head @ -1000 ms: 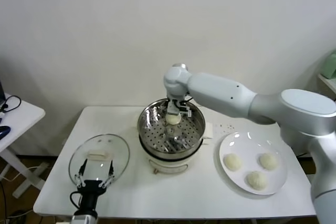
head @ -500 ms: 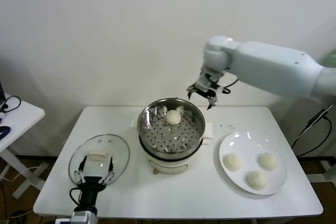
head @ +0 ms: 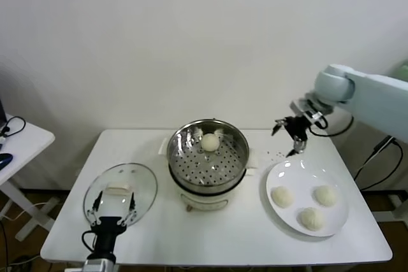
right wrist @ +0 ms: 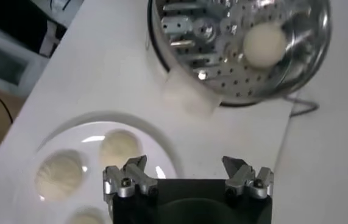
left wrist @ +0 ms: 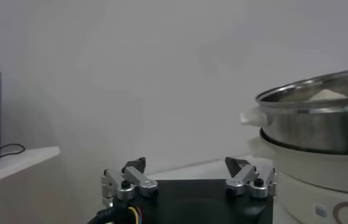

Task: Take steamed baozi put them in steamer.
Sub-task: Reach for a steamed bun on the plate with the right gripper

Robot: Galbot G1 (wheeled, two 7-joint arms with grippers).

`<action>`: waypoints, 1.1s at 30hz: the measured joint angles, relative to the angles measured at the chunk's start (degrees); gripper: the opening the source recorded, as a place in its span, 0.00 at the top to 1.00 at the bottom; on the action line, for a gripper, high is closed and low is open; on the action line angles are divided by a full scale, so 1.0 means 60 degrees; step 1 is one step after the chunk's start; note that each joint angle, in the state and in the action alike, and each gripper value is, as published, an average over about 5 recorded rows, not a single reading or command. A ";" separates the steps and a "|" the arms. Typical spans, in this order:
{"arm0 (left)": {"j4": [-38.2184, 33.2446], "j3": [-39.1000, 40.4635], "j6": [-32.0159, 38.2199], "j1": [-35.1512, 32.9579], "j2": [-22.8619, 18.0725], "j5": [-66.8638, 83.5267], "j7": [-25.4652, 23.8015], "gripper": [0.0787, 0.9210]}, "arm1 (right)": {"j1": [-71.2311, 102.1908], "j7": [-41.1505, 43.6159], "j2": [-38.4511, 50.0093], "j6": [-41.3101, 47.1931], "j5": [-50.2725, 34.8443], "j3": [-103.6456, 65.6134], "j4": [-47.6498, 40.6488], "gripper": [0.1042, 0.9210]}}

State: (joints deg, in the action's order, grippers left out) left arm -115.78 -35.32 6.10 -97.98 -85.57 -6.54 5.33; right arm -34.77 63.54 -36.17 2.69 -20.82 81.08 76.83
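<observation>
Jaws spread wide and holding nothing, the right gripper (head: 290, 137) hangs in the air to the right of the steamer (head: 207, 152), above the far edge of the white plate (head: 280, 173). Its wrist view looks down between the two fingers (right wrist: 128, 178) at the plate's rim and part of the steamer basket.

One steamed baozi (head: 210, 142) sits on the steamer's perforated floor, toward the far side of the basket. The steamer rests on its white cooker base (head: 203, 202) at the middle of the white table (head: 159, 234). Three more buns (head: 282, 196) lie on the plate, to the right of the steamer: two side by side and the third in front of them, apart from one another.

The glass lid (head: 121, 189) lies flat on the table to the left of the steamer. The left gripper (head: 114, 209) waits low at the near edge of that lid, fingers apart and empty.

In the right wrist view the gripper body covers part of the plate, so only two buns show fully and a third is cut off at the picture's edge. From the left wrist only the tip of the bun peeks over the steamer's rim (left wrist: 311, 91).

Half a second ago the right gripper hovered just behind the steamer's right rim; it has since swung away to the right toward the plate. The bun in the basket has not shifted.
</observation>
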 measured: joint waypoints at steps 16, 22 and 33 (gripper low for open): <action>0.0063 -0.0089 0.0115 -0.0162 -0.0007 0.0074 0.0103 0.12 | 0.2934 -0.0709 0.0467 0.0627 0.0431 -0.1448 -0.0341 0.12; 0.0107 -0.0119 0.0160 -0.0236 -0.0038 0.0100 0.0125 0.12 | 0.3615 -0.0877 0.0209 0.0694 0.0543 -0.1761 -0.0586 0.12; 0.0255 -0.0185 0.0213 -0.0251 -0.0051 0.0156 0.0147 0.12 | 0.4283 -0.0963 -0.0363 0.0729 0.0674 -0.2075 -0.1202 0.12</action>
State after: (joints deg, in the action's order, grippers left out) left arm -114.25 -36.43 7.38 -99.48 -85.88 -5.61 6.21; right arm -9.07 57.76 -38.34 7.07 -16.78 68.63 69.62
